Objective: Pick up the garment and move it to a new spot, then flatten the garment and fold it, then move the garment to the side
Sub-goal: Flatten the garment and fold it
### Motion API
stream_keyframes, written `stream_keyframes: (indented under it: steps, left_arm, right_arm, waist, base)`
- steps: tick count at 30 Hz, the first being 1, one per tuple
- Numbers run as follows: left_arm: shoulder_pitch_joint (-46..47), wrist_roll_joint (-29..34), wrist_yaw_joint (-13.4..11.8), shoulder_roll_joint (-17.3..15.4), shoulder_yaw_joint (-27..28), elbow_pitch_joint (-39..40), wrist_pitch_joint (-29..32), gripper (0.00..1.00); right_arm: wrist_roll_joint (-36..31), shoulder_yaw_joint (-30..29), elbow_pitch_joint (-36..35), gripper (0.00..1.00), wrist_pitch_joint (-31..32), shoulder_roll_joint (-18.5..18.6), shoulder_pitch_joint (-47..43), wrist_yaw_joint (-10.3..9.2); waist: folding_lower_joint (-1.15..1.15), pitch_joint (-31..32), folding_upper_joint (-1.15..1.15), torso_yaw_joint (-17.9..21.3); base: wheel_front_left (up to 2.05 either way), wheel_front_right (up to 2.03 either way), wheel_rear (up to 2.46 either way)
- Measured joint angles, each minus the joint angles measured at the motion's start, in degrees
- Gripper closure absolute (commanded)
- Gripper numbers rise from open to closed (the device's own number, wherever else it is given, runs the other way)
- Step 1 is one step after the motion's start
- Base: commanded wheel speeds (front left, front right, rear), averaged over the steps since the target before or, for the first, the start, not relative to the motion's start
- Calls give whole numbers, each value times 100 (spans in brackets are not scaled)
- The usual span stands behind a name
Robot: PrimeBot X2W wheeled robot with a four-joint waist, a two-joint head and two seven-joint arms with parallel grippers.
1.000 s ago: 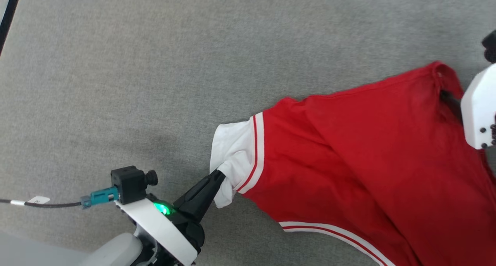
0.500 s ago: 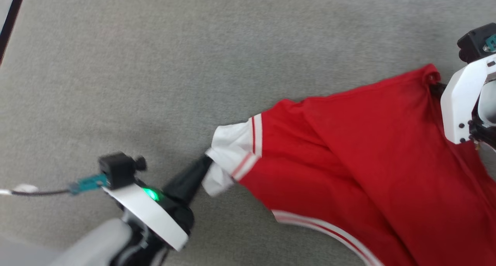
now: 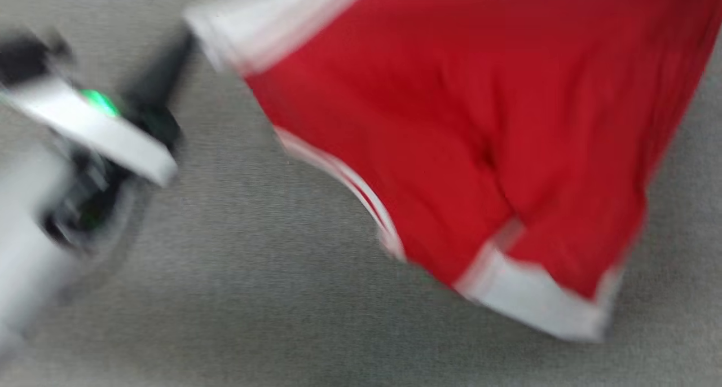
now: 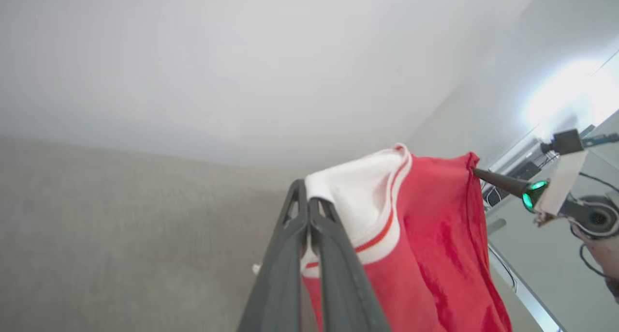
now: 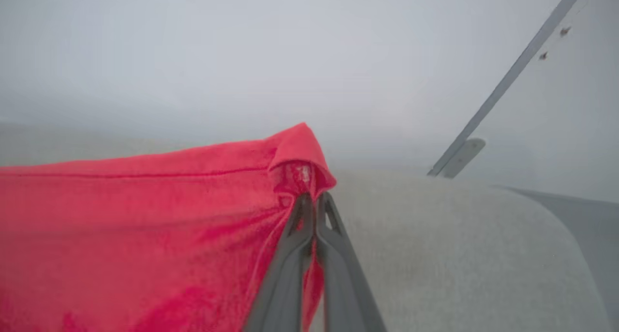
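Note:
The garment [image 3: 451, 122], a red T-shirt with white sleeve ends and striped trim, hangs stretched above the grey surface, blurred in the head view. My left gripper [image 3: 189, 40] is shut on one white sleeve end, and the left wrist view shows the dark fingers [image 4: 304, 191] pinched on that sleeve [image 4: 358, 191]. In the same view, my right gripper [image 4: 476, 172] grips the red edge at the far side. The right wrist view shows its fingers [image 5: 312, 196] shut on a folded red corner [image 5: 300, 153]. The other white sleeve end [image 3: 536, 302] dangles low.
Grey carpet-like surface [image 3: 254, 319] lies under the garment. A pale wall stands beyond it in both wrist views. A slanted grey metal strip [image 5: 508, 80] runs along the wall at the right of the right wrist view.
The right gripper has closed on the red edge. Both arms have lifted the garment off the surface. The head camera has swung, so the picture is shifted and blurred.

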State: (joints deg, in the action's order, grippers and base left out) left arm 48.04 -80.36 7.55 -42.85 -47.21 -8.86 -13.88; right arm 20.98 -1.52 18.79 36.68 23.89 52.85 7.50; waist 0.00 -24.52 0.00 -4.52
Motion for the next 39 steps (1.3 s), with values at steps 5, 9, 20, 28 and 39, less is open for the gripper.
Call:
stream_keyframes:
  steps: [5,9,20,28,39]
  left_arm:
    - [1392,-523,0,-63,458,-755,241,100]
    - [2424,-580,1,-102,736,-1204,328,100]
    - [3699,-648,1,-90,761,-1079,341,100]
    - [1833,-1084,0,-289,445,-92,167,100]
    - [-1813,-725,0,126,653,894,-105,100]
  right_arm:
    - [-595,-285,305,100,-535,-501,977,2]
    - [-993,-501,552,100,-1043,-803,1727,3]
    - [-1469,-953,1407,100,-2095,-1051,2520,16]
    - [-936,-544,1752,100,-2104,-901,1292,15]
    - [489,-252,96,100,-1496,-374,-2136,1]
  waist:
    - [0,-276,0,253]
    - [0,-424,0,487]
    - [0,-280,0,754]
    - [0,-68,0,711]
    - [0,403,0,501]
  base:
    - [0,0,0]
    - [0,0,0]
    - [0,0,0]
    - [0,0,0]
    - [0,0,0]
